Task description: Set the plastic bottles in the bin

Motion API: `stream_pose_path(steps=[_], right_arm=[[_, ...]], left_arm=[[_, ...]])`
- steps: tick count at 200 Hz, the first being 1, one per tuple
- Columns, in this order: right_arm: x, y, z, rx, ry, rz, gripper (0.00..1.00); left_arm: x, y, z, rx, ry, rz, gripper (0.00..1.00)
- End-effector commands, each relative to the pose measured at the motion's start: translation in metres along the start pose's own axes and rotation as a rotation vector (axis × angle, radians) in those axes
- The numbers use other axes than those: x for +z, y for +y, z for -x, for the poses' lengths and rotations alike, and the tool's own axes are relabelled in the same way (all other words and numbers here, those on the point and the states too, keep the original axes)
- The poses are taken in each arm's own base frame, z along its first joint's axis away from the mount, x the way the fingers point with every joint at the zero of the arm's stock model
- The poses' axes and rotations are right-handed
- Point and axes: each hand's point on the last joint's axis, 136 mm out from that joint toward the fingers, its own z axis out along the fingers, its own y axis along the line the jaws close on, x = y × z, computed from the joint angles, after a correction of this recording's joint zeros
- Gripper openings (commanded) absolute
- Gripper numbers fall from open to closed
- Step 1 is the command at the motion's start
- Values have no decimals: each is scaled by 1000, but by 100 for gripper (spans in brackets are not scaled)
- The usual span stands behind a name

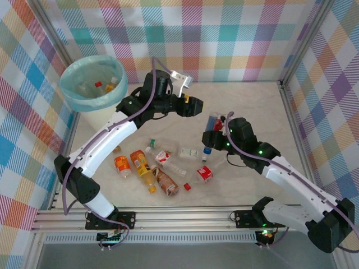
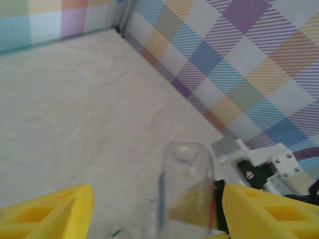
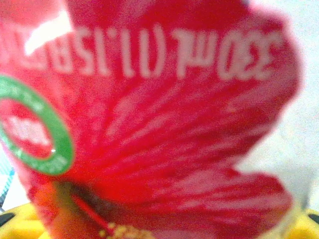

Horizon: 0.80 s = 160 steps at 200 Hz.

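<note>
My right gripper is shut on a plastic bottle with a red label, held above the table. That red label crowds the right wrist view, with my right gripper low behind it. My left gripper hovers just left of that bottle. In the left wrist view its yellow fingers stand apart, and a clear bottle end sits between them, close to the right finger; a gap shows on the left. Several bottles lie on the table. The bin stands at the far left, with bottles inside.
Plaid walls close the table at the back and on both sides. The loose bottles lie in a cluster between the two arms, among them an orange-labelled one and a brown one. Bare table lies behind the grippers.
</note>
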Motion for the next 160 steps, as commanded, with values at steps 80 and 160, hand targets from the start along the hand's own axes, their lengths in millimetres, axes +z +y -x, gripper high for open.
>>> stream_pose_path(steps=[80, 160], right_arm=[[-5, 86, 34, -175, -132, 389, 60], [-10, 80, 39, -183, -175, 351, 63]], left_arm=[[20, -15, -16, -159, 91, -145, 67], [18, -19, -30, -121, 148, -170, 67]])
